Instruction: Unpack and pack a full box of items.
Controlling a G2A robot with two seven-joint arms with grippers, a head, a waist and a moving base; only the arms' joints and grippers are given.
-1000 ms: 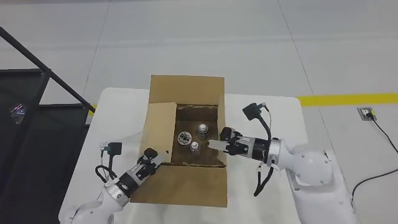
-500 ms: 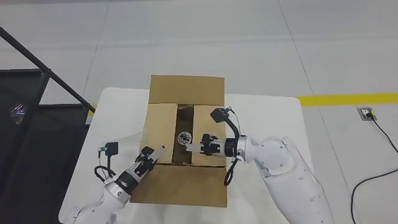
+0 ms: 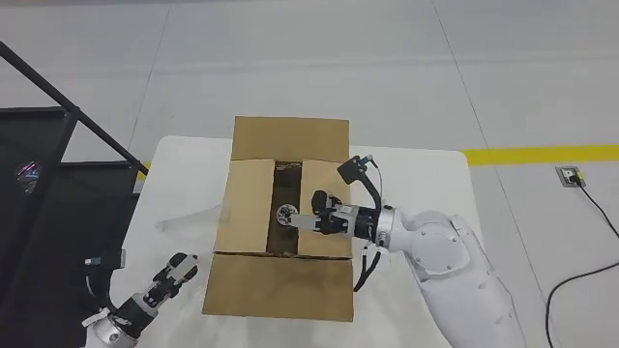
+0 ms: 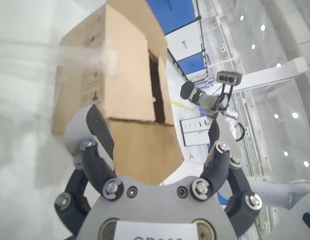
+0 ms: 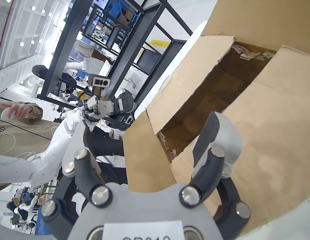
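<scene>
right gripper [image 3: 311, 222], jaws spread, is at the right flap [image 3: 324, 186] of the box [image 3: 276, 290], guessing to press it shut; left gripper [image 3: 182, 266] sits clear, jaws spread too

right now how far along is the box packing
Done: an item sits in the box, left flap folded over. In hand: right gripper at the right flap, fingers open, a gap beside it. To do: far flap and near flap lie outward; left gripper, open, is off the box.
</scene>
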